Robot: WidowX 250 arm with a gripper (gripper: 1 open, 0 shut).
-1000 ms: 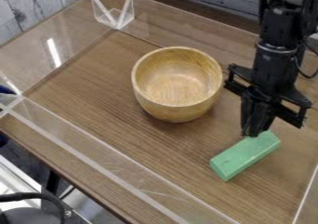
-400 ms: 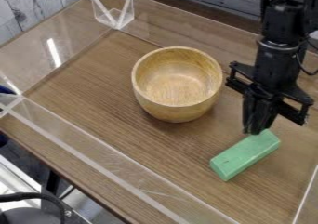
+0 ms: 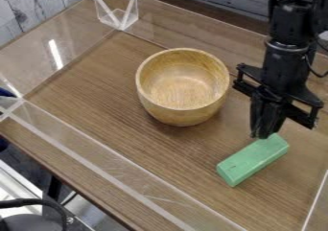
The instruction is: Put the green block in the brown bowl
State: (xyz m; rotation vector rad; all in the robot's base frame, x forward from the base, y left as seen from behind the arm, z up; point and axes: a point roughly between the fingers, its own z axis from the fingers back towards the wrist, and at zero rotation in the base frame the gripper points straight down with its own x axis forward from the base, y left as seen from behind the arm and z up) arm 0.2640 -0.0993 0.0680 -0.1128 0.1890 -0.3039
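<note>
The green block (image 3: 252, 160) lies flat on the wooden table near the front right, slanted with its far end toward the gripper. My gripper (image 3: 267, 132) points almost straight down just above and behind the block's far end, its black fingers pressed together and shut on nothing. To the left of the gripper stands the brown bowl (image 3: 185, 85), round, light wood, empty inside. A small gap separates the bowl's rim from the gripper.
Clear acrylic walls (image 3: 77, 144) fence the table on the left, front and back. A clear folded piece (image 3: 115, 11) stands at the back left corner. Cables and dark equipment sit behind the arm at the top right.
</note>
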